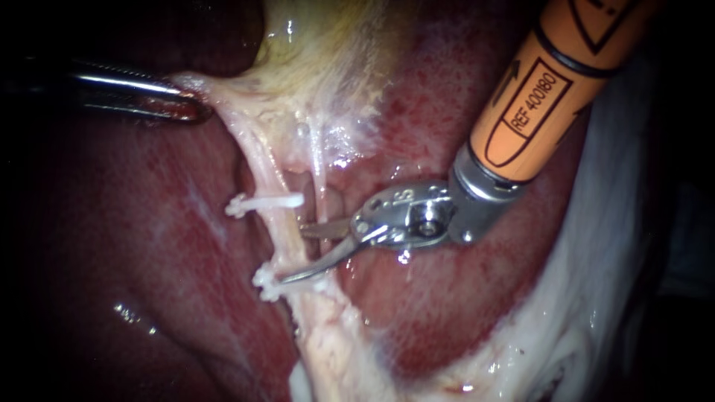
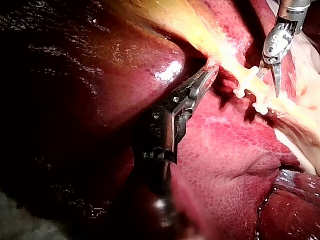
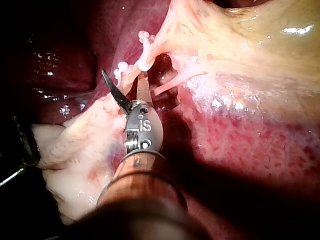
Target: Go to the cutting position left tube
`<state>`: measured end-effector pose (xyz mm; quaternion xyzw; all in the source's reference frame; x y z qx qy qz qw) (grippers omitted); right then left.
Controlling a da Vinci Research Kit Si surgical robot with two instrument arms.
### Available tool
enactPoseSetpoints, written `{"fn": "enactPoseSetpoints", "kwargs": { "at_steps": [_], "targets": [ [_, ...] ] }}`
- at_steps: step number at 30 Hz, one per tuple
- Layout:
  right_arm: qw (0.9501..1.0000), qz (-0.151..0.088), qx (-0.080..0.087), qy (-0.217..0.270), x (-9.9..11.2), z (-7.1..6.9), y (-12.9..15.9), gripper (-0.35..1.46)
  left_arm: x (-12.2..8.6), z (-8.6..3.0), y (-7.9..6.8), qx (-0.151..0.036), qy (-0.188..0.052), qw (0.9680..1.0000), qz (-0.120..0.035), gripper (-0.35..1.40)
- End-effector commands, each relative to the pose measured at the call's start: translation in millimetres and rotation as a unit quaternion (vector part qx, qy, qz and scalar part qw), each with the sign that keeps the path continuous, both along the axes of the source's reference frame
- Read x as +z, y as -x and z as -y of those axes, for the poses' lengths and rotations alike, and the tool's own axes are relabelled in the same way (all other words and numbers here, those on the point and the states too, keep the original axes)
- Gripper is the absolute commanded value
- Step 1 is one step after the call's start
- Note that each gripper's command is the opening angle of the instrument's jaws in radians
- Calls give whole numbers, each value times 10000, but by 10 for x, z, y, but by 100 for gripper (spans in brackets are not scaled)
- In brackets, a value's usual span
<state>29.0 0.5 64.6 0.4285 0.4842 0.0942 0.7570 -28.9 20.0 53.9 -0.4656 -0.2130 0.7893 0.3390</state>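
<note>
Two clips marked the left tube. Between them, the right instrument had its blades wide open at the tube. The left instrument had its jaws clamped on pale tissue.

The left instrument has its shaft lost in shadow at the endoscope view's left edge, and its jaw tips are buried in the pale tissue they grip. The right instrument has its orange shaft cut off by the top edge. The tip of its upper blade is hidden behind the left tube. The gallbladder runs off the top edge. In each wrist view the nearest stretch of shaft is a blur — no detail can be made out there.
</note>
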Motion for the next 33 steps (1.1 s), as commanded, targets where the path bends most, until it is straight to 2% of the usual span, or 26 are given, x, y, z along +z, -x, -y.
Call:
{"fn": "enactPoseSetpoints", "kwargs": {
  "at_steps": [1, 7, 12, 19, 33],
  "targets": [
    [10000, -28, 12, -56, -2, 1, -4, 137, 0, 0, 0, 0, 0, 10000, 0, -35],
    [9997, -108, 104, -179, -5, 1, -23, 135, 1, 0, 0, -2, 2, 10000, -1, -35],
    [9991, -109, 295, -273, -4, -3, -35, 135, 1, 0, 0, -2, 2, 10000, -1, -35],
    [9983, -129, 406, -401, -8, -7, -51, 137, 2, 0, 2, -3, 4, 10000, -3, -35],
    [9968, -235, 452, -619, -51, -8, -55, 140, 3, 1, 2, -4, 7, 10000, -4, -35]
  ]
}}
